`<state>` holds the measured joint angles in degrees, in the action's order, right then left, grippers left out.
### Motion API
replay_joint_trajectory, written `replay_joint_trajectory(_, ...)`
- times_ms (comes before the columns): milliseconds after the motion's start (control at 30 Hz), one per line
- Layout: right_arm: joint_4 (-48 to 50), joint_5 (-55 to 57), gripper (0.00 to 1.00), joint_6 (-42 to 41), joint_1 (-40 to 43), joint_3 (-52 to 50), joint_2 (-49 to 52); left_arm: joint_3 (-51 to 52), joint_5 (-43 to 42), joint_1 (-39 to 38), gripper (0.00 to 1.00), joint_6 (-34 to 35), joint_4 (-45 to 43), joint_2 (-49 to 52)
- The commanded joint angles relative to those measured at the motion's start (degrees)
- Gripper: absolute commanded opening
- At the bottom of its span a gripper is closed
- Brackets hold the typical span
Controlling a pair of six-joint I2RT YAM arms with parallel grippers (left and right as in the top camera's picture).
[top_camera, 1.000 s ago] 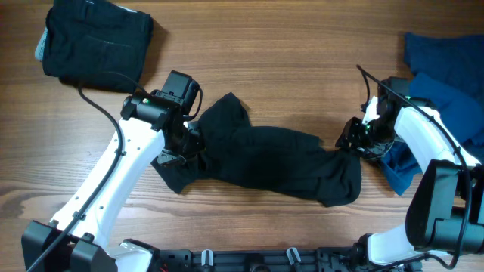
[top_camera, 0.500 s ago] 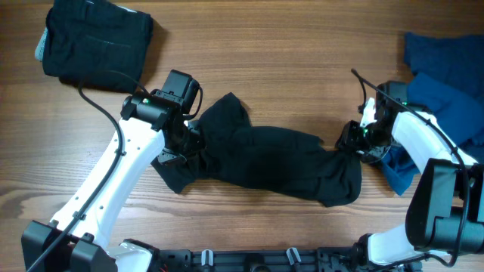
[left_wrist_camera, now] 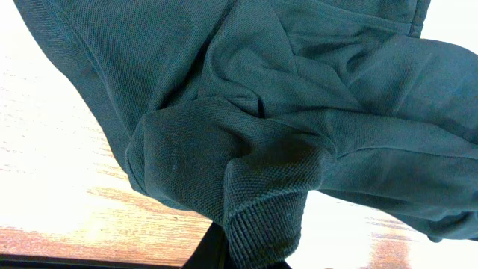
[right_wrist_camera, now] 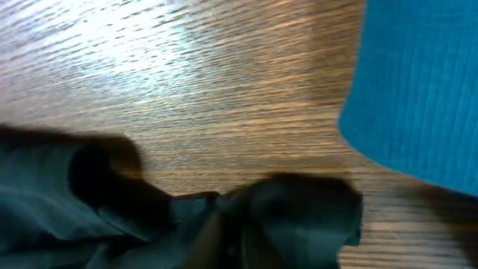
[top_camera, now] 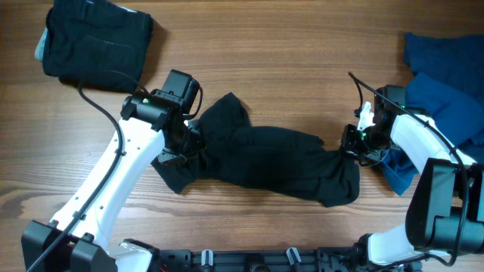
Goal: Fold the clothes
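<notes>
A black knit garment lies crumpled across the middle of the wooden table, stretched between both arms. My left gripper is shut on its left end. In the left wrist view a ribbed cuff runs down into the jaws of that gripper. My right gripper is shut on the garment's right end. The right wrist view shows the dark cloth bunched around the right gripper, which it mostly hides.
A folded dark garment sits at the back left corner. A heap of blue clothes lies at the right edge, close behind my right arm, and its blue fabric fills the right wrist view's upper right.
My right gripper has closed on the right end of the black garment and shifted slightly. The left arm and its grip have not moved.
</notes>
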<state>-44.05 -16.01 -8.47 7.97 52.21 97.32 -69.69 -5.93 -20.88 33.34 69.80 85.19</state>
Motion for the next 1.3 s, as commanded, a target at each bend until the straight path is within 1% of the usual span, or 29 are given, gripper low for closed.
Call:
replay_joint_trajectory(0,-0.37,-2.32,0.05,1.01,-0.28,0.09,0.72,0.48,-0.68,0.02,0.07,0.11,-0.20,-0.31)
replay_joint_trajectory(67,-1.42,-3.28,0.04,1.01,-0.28,0.94,0.61,0.48,-0.68,0.02,0.08,0.11,-0.22,-0.31)
replay_joint_trajectory(267,-4.55,-12.52,0.04,0.81,-0.28,5.11,-3.43,0.48,-0.68,0.02,0.08,-0.09,-0.22,-0.31)
replay_joint_trajectory(333,-6.10,-14.29,0.04,0.22,-0.28,6.86,-6.84,0.48,-0.68,0.02,0.07,-0.09,-0.17,-0.31)
replay_joint_trajectory(500,-8.59,-14.21,0.04,-0.74,-0.28,7.80,-16.48,0.48,-0.66,0.02,0.08,-0.07,-0.20,-0.31)
replay_joint_trajectory(600,-10.38,-12.09,0.04,-1.27,-0.28,7.80,-21.33,0.48,-0.66,0.02,0.08,-0.07,-0.22,-0.31)
replay_joint_trajectory(733,-14.51,-4.70,0.04,-2.75,-0.28,7.80,-26.73,0.48,-0.66,0.02,0.08,-0.07,-0.22,-0.31)
replay_joint_trajectory(833,-17.66,1.46,0.04,-6.78,-0.28,7.78,-28.44,0.48,-0.66,0.02,0.08,-0.07,-0.22,-0.31)
replay_joint_trajectory(900,-19.10,3.23,0.04,-8.74,-0.28,7.78,-28.94,0.48,-0.68,0.02,0.06,-0.07,-0.22,-0.31)
replay_joint_trajectory(933,-19.69,3.80,0.04,-10.08,-0.28,7.80,-29.18,0.48,-0.68,0.02,0.04,-0.07,-0.24,-0.31)
replay_joint_trajectory(1067,-20.85,6.49,0.04,-15.63,-0.28,7.80,-30.80,0.42,-0.68,0.02,0.04,-0.07,-0.44,-0.74)
replay_joint_trajectory(1133,-21.86,9.70,0.04,-19.28,-0.28,7.80,-32.28,0.26,-0.68,0.02,0.04,-0.07,-0.59,-1.42)
replay_joint_trajectory(1267,-24.02,12.26,0.04,-21.59,-0.28,7.78,-34.62,0.24,-0.68,0.13,0.04,-0.07,-1.55,-3.48)
